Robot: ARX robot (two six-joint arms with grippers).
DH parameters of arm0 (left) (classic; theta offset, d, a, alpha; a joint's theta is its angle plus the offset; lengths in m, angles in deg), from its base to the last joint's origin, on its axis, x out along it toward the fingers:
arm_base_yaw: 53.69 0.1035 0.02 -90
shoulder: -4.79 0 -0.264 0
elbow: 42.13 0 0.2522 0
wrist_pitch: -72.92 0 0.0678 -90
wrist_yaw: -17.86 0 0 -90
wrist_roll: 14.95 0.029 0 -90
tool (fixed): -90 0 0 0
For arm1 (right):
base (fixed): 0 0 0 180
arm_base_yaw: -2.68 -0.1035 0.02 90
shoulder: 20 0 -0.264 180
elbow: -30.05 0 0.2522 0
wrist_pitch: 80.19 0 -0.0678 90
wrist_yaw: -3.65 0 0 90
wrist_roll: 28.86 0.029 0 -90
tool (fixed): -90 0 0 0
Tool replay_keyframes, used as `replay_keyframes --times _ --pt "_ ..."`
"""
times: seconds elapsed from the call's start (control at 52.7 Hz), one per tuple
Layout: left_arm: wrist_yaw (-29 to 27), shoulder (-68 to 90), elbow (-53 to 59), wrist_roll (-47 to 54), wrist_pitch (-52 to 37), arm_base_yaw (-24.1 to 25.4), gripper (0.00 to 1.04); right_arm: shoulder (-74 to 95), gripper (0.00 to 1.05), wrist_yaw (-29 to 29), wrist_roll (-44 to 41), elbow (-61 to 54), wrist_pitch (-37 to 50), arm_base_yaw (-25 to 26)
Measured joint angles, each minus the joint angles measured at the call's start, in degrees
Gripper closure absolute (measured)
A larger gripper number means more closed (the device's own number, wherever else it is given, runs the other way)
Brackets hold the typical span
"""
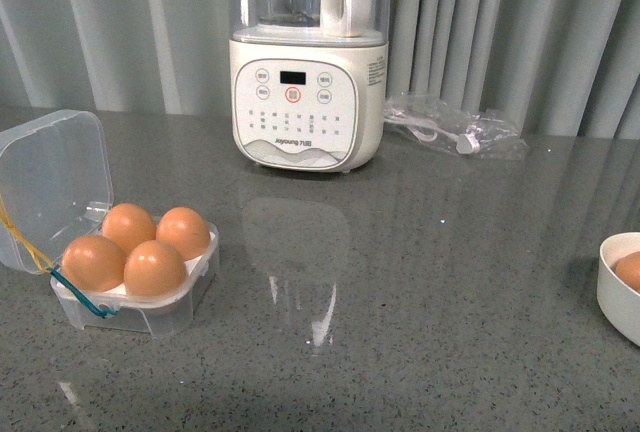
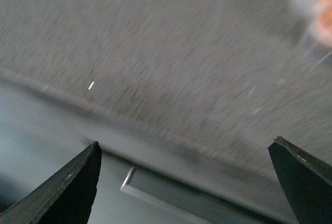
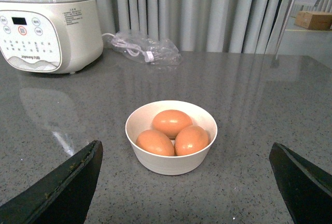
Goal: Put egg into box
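A: What colour is the desk (image 1: 450,302)?
B: Dark grey, finely speckled.
A: And the box (image 1: 55,167)?
B: Clear, with a white tray (image 1: 118,292), a yellow band (image 1: 22,237) and a blue band (image 1: 75,294). Its four eggs (image 1: 155,267) are plain orange-brown.
A: The bowl (image 3: 171,166)?
B: White; its three eggs (image 3: 171,123) are orange-brown too. The blender (image 1: 305,102) is cream.

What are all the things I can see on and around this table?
Egg box: one, clear plastic, lid open, table's left.
Boxed eggs: four, orange-brown, filling the box's tray.
Bowl: one, white, table's right.
Bowl eggs: three, orange-brown, inside the bowl.
Blender: one, cream with a clear jug, back centre.
Plastic bag: one, clear, holding a white cable, right of the blender.
Table: one, speckled grey.
Curtain: grey, behind the table.
Left gripper: dark fingers, open, empty; view blurred.
Right gripper: dark fingers, open, empty, facing the bowl.
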Motion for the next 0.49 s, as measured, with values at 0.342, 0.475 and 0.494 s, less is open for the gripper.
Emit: replay_keyframes --times 0.342,0.475,0.494 --pt "-0.2 12.8 -9.4 -1.3 -12.9 -3.9 0.07 0.0 0.07 0.0 0.0 0.0 0.0 0.0" --pt "7.7 21.6 -12.7 3.1 -21.8 2.0 0.07 0.0 0.07 0.0 0.0 0.0 0.0 0.0" --pt "8.7 22.3 -13.0 3.5 -22.5 2.6 0.07 0.0 0.07 0.0 0.0 0.0 0.0 0.0"
